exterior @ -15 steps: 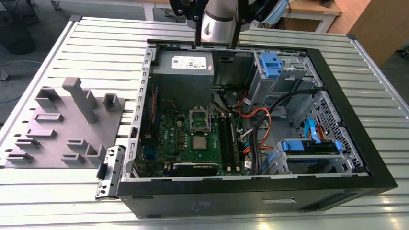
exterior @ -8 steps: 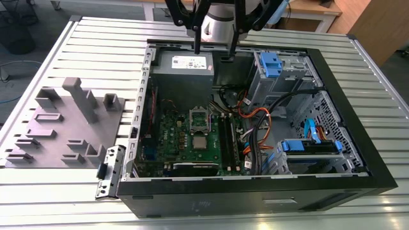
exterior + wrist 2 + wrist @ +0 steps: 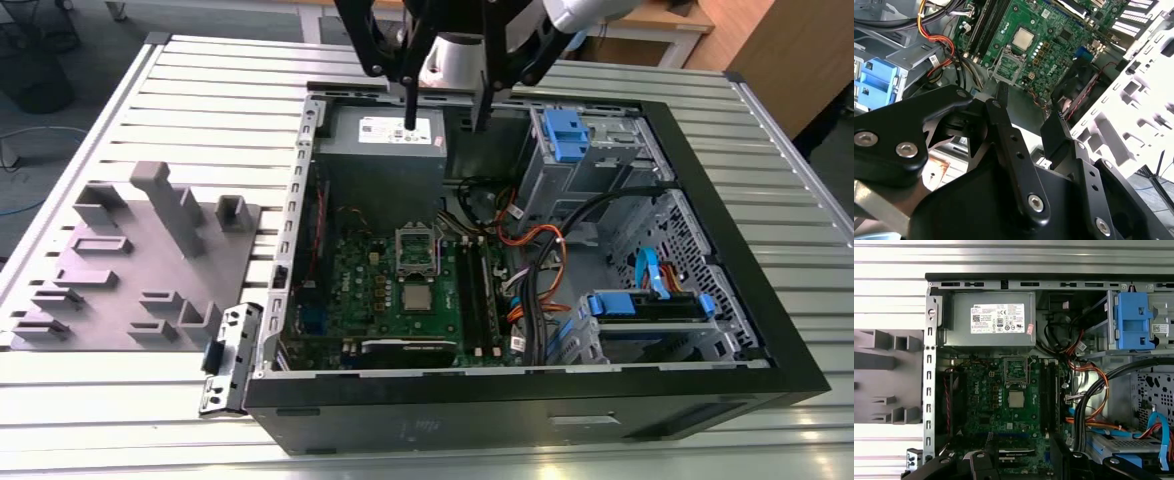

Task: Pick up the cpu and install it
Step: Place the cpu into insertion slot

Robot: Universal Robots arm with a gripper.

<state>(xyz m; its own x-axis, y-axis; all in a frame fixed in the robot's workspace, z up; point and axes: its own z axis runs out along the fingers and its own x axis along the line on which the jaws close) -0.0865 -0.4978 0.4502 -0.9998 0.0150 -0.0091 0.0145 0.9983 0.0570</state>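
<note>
Right, the gripper (image 3: 443, 135) hangs high over the open computer case (image 3: 534, 415), above the power supply (image 3: 354, 135). The jaws are apart with nothing between them, which I'd judge is an approach stance that keeps clear of the cables. The cpu (image 3: 418, 297) lies flat on the motherboard (image 3: 360, 285), well apart from the gripper and in the socket, just beside its open metal frame (image 3: 416, 250). The first wrist view looks squarely down on the chip. The exterior view gives the gripper's height and the grey fixture block (image 3: 147, 250) on the tabletop (image 3: 200, 90).
</note>
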